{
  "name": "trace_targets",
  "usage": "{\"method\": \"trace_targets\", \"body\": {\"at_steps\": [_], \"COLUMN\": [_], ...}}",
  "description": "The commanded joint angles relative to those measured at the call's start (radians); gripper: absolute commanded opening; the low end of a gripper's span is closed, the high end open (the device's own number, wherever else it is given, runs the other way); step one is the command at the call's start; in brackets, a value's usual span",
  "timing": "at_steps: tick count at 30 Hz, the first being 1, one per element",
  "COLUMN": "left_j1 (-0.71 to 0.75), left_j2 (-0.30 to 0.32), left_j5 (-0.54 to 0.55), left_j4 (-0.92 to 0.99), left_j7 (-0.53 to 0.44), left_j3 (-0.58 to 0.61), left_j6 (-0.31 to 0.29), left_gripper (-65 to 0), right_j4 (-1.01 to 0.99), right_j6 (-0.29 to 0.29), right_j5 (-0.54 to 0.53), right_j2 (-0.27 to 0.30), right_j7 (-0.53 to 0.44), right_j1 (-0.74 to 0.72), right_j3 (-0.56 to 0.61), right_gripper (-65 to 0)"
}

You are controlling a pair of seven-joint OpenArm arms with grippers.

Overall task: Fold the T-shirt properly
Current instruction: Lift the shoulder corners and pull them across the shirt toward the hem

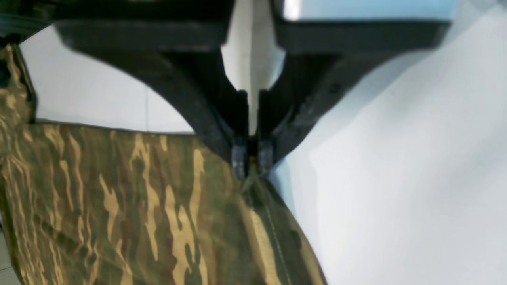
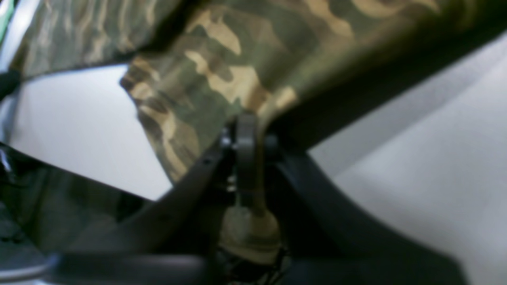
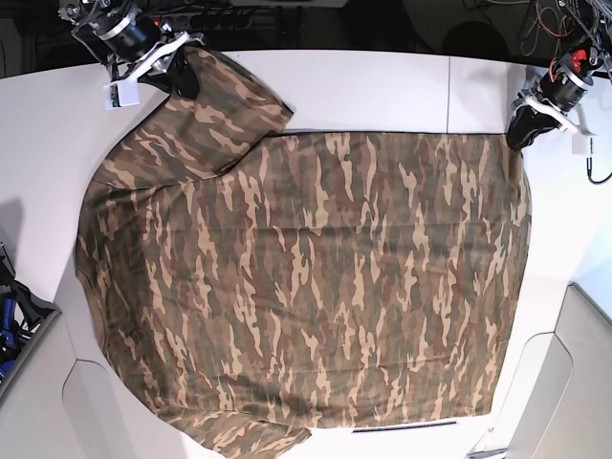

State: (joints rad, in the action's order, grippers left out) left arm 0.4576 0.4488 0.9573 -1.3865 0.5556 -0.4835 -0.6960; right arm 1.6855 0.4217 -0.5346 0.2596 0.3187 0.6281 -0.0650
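Observation:
The camouflage T-shirt [image 3: 306, 287] lies spread flat over the white table [image 3: 382, 91], with one sleeve [image 3: 215, 105] at the far left. In the base view my left gripper [image 3: 521, 134] sits at the shirt's far right corner. The left wrist view shows that gripper [image 1: 252, 158] shut, pinching the T-shirt [image 1: 119, 206] at its stitched corner. My right gripper [image 3: 185, 75] is at the sleeve's far end. In the right wrist view the right gripper [image 2: 247, 134] is shut on a fold of the T-shirt [image 2: 222, 75], which is lifted off the table there.
The shirt reaches the table's near edge [image 3: 402, 430]. Cables and dark gear [image 3: 239, 10] lie behind the table. A blue and black object [image 3: 10, 325] sits off the left edge. A seam [image 3: 449, 96] crosses the tabletop.

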Motion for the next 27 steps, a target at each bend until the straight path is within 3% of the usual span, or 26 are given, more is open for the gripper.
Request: {"method": "trace_targets", "body": {"at_steps": [1, 11, 22, 27], "left_j1": [0.005, 0.009, 0.005, -0.026], "left_j2": [0.017, 0.017, 0.017, 0.017], "left_j5": [0.016, 0.038, 0.038, 0.033], "left_j4": [-0.010, -0.110, -0.227, -0.227], "left_j7": [-0.033, -0.042, -0.036, -0.051], "left_j3": [-0.006, -0.014, -0.074, -0.074], "left_j6": [-0.002, -0.002, -0.002, -0.002], "left_gripper": [-65.0, -65.0, -65.0, -65.0], "right_j4": [0.011, 0.077, 0.249, 0.274], "right_j6": [0.012, 0.013, 0.014, 0.013], "right_j5": [0.011, 0.023, -0.008, -0.007], "right_j2": [0.003, 0.003, 0.003, 0.004], "right_j7": [-0.008, 0.009, 0.056, 0.056], "right_j1": [-0.003, 0.000, 0.015, -0.049], "right_j3": [0.000, -0.011, -0.104, -0.162], "right_gripper": [-65.0, -65.0, -65.0, -65.0]}}
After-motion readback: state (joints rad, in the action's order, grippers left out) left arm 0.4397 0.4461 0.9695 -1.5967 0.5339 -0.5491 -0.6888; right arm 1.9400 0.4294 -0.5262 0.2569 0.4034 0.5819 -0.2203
